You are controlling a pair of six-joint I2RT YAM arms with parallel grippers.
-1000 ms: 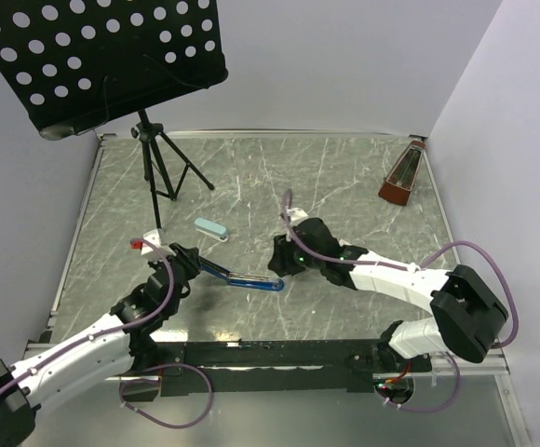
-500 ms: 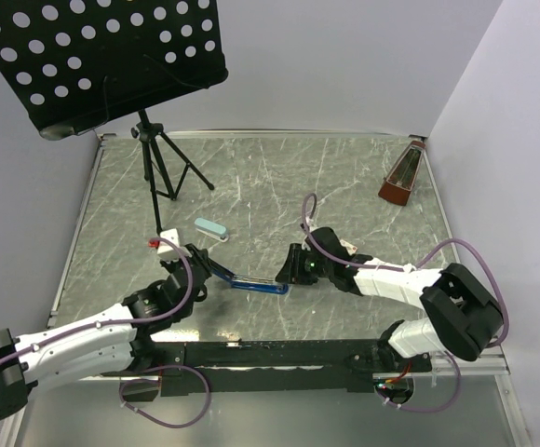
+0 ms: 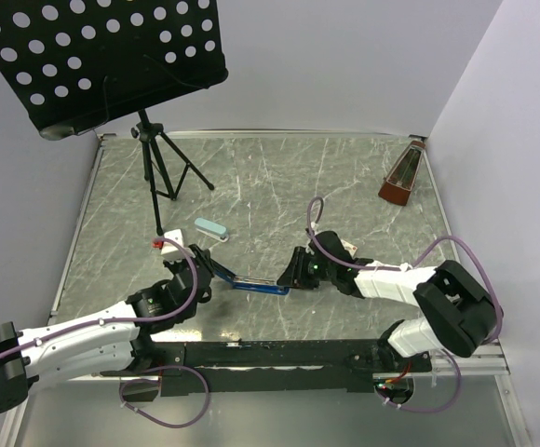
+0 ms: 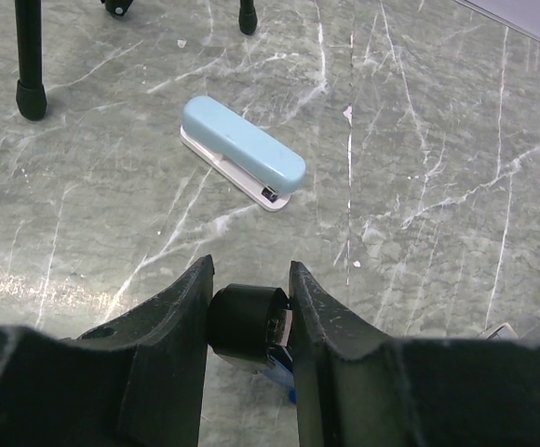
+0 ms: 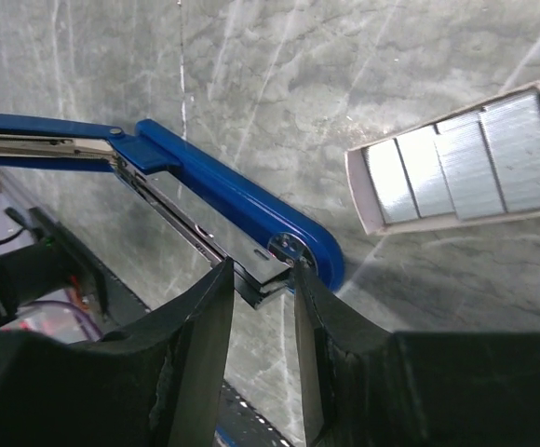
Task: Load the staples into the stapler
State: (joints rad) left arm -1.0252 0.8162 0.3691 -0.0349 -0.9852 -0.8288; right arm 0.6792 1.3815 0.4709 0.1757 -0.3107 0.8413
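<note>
Marble table (image 3: 363,186), stapler (image 3: 251,282) ends behind fingers (image 5: 200,345).

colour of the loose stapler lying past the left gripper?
The loose stapler is pale blue on a white base; left wrist view shows it best.

Dark blue stapler (image 5: 223,191) lies open, silvery channel bared: black end in left gripper (image 4: 249,277), rounded blue end free beside right gripper (image 5: 263,277); grey staples (image 5: 465,154) sit in a whitish tray (image 5: 356,191) just beyond right gripper
</note>
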